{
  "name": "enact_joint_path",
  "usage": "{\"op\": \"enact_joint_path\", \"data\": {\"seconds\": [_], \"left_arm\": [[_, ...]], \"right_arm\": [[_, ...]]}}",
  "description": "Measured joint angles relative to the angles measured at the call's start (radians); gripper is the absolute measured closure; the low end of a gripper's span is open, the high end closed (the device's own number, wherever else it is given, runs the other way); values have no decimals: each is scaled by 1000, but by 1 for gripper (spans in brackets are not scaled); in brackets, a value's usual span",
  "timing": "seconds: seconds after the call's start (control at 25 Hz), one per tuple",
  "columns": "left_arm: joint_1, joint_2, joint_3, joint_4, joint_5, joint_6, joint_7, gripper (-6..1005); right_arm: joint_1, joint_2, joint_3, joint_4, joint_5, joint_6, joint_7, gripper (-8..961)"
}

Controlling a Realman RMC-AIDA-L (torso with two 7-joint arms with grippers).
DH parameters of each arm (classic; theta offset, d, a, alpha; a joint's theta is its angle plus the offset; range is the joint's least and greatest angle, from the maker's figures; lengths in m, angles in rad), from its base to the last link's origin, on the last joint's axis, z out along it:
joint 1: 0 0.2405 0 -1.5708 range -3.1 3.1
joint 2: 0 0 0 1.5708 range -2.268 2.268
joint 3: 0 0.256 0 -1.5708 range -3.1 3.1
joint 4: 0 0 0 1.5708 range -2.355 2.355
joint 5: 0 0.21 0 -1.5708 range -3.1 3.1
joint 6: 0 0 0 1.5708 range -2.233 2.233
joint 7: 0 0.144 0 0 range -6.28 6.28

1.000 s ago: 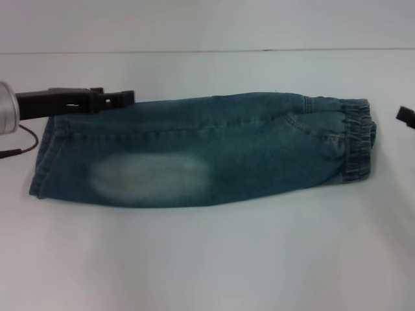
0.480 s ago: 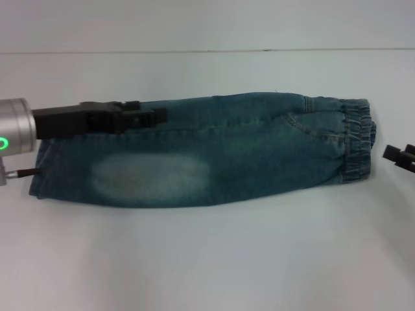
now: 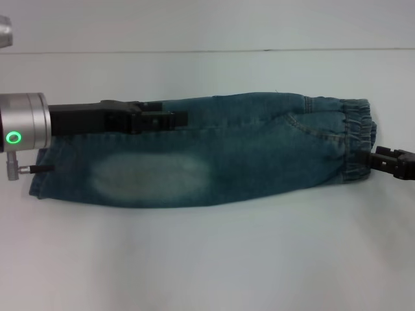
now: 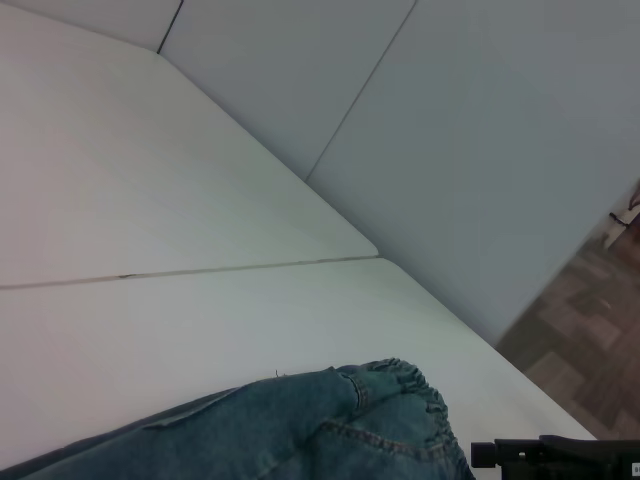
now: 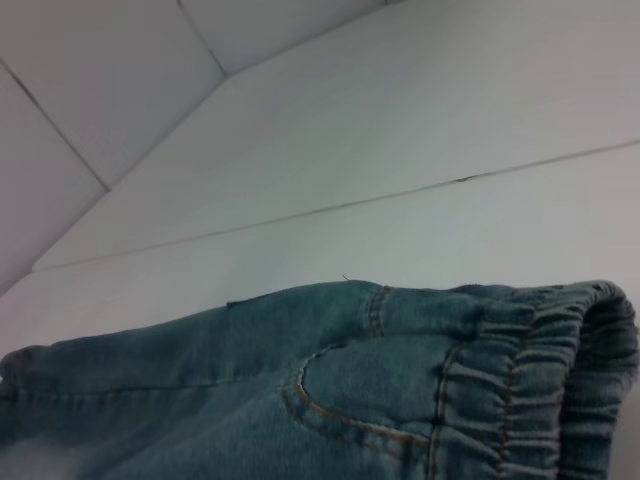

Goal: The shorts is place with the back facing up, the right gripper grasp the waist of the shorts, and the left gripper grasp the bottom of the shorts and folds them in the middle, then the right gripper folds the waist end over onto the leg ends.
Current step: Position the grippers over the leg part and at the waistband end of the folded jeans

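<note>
The faded denim shorts (image 3: pixel 259 149) lie folded lengthwise on the white table (image 3: pixel 207 259). The gathered waist (image 3: pixel 358 139) is at the right and the leg hems (image 3: pixel 44 162) at the left. My left gripper (image 3: pixel 181 119), on its silver wrist with the green light, reaches over the upper edge of the leg half. My right gripper (image 3: pixel 375 157) sits at the table's right side, its tip at the lower corner of the waistband. The left wrist view shows the waistband (image 4: pixel 410 385) and the right gripper (image 4: pixel 490 455) beyond it. The right wrist view shows the waistband (image 5: pixel 540 380) and a pocket (image 5: pixel 380 400) close up.
A seam (image 3: pixel 194 51) runs across the white table behind the shorts, with a pale wall beyond. A thin cable (image 3: pixel 32 168) hangs by the left wrist near the hems. Wooden floor (image 4: pixel 590 330) shows past the table's right end.
My left gripper has slid rightward along the upper edge of the shorts. My right gripper has come in from the right edge and lower, up to the waistband.
</note>
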Motion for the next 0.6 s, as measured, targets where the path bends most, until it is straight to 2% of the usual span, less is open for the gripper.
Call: {"op": "enact_joint_path", "data": {"seconds": [0.36,0.6], "left_arm": [[-7,25,-5,-7,-1,7,-15,153],[-17,29,-3,-10,-1,8,-17,153]], "right_arm": [[-7,13,3,30,-2,49,-12,201],[11,21,-1,60,-3,87,-34,204]]}}
